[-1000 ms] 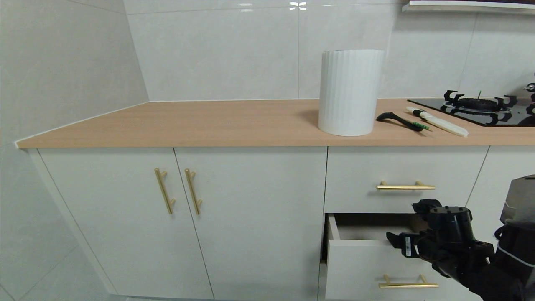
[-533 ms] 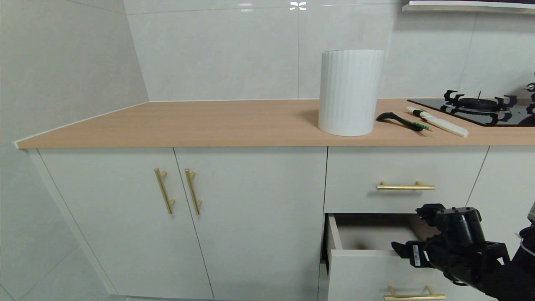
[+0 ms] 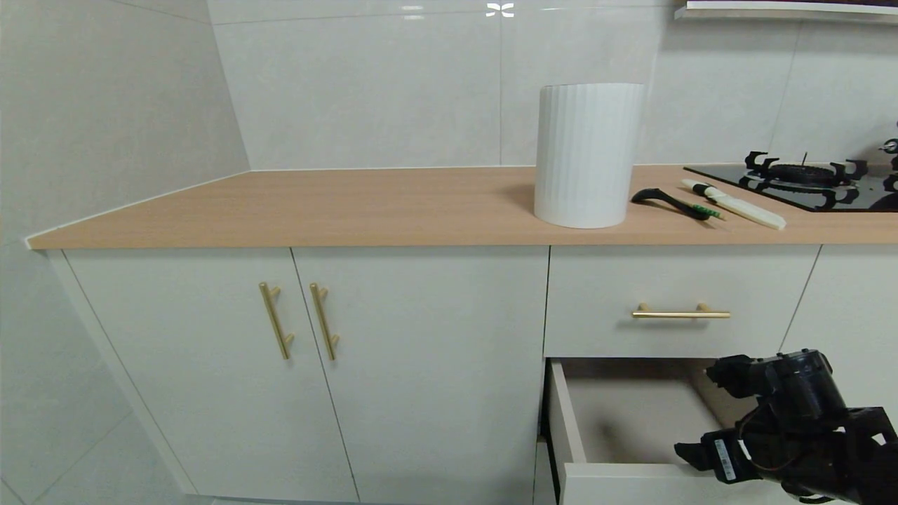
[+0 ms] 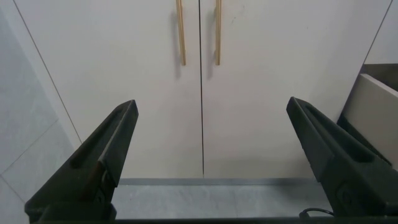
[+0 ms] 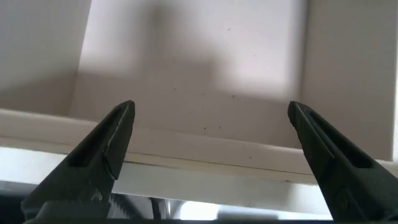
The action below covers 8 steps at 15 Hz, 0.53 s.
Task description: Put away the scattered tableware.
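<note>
The right gripper (image 3: 715,414) sits at the lower right of the head view, its 2 fingers spread wide over the open lower drawer (image 3: 568,428). From its wrist view the right gripper (image 5: 211,155) looks onto the drawer's pale inner floor (image 5: 199,74). The left gripper (image 4: 211,162) is also spread apart and holds nothing, facing 2 cabinet doors (image 4: 124,93) with gold handles (image 4: 181,31).

On the wooden countertop (image 3: 316,207), right of centre, a black-handled utensil (image 3: 670,203) and a white knife (image 3: 733,204) lie side by side, near a tall white ribbed container (image 3: 588,154) and just left of the gas hob (image 3: 807,179). The upper drawer (image 3: 680,280) is closed.
</note>
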Tool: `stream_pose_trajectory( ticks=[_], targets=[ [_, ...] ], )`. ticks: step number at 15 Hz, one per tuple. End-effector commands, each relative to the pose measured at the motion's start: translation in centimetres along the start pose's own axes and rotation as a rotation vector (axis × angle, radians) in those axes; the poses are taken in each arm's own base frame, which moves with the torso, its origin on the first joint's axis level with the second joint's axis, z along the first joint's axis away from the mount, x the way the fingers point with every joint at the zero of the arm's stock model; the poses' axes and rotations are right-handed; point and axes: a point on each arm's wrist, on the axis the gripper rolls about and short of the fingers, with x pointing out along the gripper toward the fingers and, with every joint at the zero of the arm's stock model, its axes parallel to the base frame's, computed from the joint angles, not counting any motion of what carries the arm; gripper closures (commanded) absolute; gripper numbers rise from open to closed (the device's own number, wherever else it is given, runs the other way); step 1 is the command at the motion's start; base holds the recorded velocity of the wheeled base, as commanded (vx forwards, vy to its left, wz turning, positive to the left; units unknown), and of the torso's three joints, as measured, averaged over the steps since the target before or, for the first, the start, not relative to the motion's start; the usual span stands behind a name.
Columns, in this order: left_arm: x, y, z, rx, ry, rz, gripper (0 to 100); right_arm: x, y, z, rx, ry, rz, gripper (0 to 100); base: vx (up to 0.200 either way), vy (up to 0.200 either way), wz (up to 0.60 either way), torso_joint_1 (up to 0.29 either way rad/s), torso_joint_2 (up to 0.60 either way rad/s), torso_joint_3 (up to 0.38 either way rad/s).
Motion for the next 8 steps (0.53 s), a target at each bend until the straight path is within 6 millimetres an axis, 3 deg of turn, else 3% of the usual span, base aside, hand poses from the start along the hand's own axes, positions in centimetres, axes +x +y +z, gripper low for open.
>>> stream_pose_trajectory(
  ticks=[1,8],
  targets=[
    [0.0,0.0,0.0,0.000,0.000,0.001,0,-1.1,0.3,0.2,-0.012,-0.018,0.015,0,0.000,0.000,0.00,0.000,0.00,0.000],
    [0.0,0.0,0.0,0.000,0.000,0.001,0,-3.7,0.6,-2.0,-0.228,0.164,0.042,0,0.000,0.000,0.00,0.000,0.00,0.000]
  ],
)
